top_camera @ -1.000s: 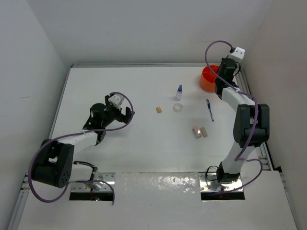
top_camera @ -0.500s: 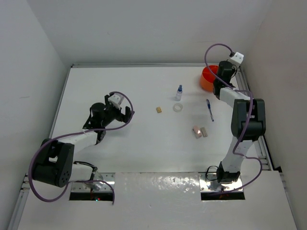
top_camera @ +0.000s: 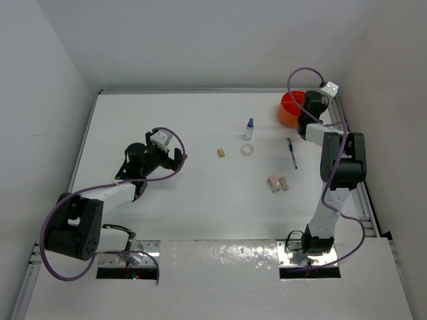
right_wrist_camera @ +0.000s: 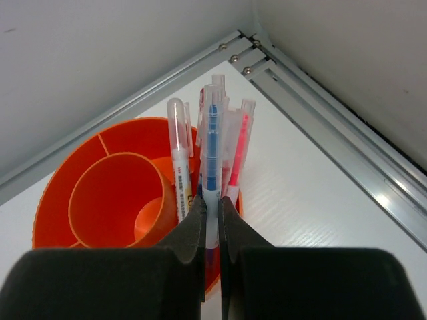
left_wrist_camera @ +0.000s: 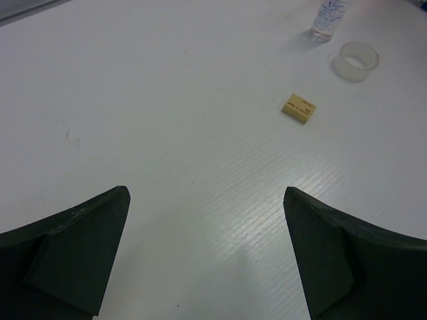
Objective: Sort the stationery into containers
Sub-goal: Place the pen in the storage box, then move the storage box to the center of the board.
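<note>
two arms worked over a white table (top_camera: pixel 167 113). left gripper (left_wrist_camera: pixel 205 195) was low at the table's 9 o'clock side, fingers spread wide, gripping nothing. from it toward 1 o'clock in the wrist view lay a tan eraser (left_wrist_camera: pixel 299 108), then a tape ring (left_wrist_camera: pixel 359 60), then a clear bottle (left_wrist_camera: pixel 329 17), upright. all three were apart from each other.

right gripper (right_wrist_camera: pixel 212 208) was at the far corner, 1 o'clock on the table, fingers pressed together on a blue pen (right_wrist_camera: pixel 211 143). pen stood upright, across the fingers, over the 3 o'clock side of the orange tub (right_wrist_camera: pixel 57 180). beside it in that part stood a pink pen (right_wrist_camera: pixel 239 157) and a clear pen (right_wrist_camera: pixel 179 167). could not tell whether the gripped pen's tip touched the tub floor. tub's round inner cup sat at 9 o'clock of the pens.

at 6 o'clock of the tub a loose pen (top_camera: pixel 291 153), blue, lay flat on the table. further toward 6 o'clock, a pink eraser (top_camera: pixel 273 183) and a pale eraser (top_camera: pixel 284 183) lay just beside each other.
</note>
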You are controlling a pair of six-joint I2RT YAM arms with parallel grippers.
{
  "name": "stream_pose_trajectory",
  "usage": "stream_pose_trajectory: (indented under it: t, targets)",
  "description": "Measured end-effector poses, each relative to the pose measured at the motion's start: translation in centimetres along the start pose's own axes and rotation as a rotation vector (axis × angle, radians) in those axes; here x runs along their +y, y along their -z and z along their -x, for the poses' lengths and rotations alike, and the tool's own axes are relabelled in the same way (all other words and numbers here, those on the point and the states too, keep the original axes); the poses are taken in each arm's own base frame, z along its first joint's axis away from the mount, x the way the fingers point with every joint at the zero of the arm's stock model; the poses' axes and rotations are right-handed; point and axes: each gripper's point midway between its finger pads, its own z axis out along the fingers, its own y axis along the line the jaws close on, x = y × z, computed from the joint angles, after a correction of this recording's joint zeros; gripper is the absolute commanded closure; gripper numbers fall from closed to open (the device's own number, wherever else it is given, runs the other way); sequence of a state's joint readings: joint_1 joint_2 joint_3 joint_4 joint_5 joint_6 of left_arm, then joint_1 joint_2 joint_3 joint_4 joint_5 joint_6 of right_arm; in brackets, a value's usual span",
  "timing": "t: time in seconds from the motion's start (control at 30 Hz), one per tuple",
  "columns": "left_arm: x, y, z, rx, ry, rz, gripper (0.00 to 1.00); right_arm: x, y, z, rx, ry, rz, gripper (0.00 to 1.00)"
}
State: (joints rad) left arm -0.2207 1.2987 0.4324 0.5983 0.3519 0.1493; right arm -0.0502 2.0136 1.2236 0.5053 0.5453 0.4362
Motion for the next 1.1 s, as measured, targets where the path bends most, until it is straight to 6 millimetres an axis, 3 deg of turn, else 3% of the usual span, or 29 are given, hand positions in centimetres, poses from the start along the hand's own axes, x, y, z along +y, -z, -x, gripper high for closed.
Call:
stream_pose_trajectory:
  t: [0.23,0.47,0.6,0.73,0.83,0.87,0.93,1.07,1.1]
  targets:
    - [0.0,0.0,0.0,0.000,-0.001,0.000,0.02,0.9,0.2,-0.9,0.040,0.010,0.059,1.00]
    - [0.0,0.0,0.0,0.000,-0.001,0.000,0.02,1.3,0.4,-1.4,0.065,0.031,0.089,0.72]
    - [0.0,0.0,0.0,-0.001,-0.001,-0.001,0.02,1.4,0.7,-1.6,0.083,0.052,0.105,0.65]
    - [0.0,0.0,0.0,-0.002,-0.001,-0.002,0.02,1.8,1.5,-0.3,0.079,0.070,0.138,0.58]
    - [0.0,0.0,0.1,-0.003,-0.001,-0.003,0.02,2.6,2.8,2.0,0.054,0.092,0.187,0.43]
    - [0.0,0.0,0.1,-0.003,-0.001,-0.003,0.02,2.9,3.3,2.9,0.045,0.105,0.208,0.32]
    - [0.0,0.0,0.1,-0.003,-0.002,-0.003,0.02,3.5,4.5,4.2,0.038,0.133,0.248,0.27]
    - [-0.1,0.0,0.1,-0.004,-0.002,-0.004,0.02,4.2,7.3,5.4,0.070,0.196,0.323,0.28]
    - [-0.1,0.0,0.1,-0.004,-0.002,-0.004,0.02,4.2,7.9,5.3,0.083,0.210,0.335,0.45]
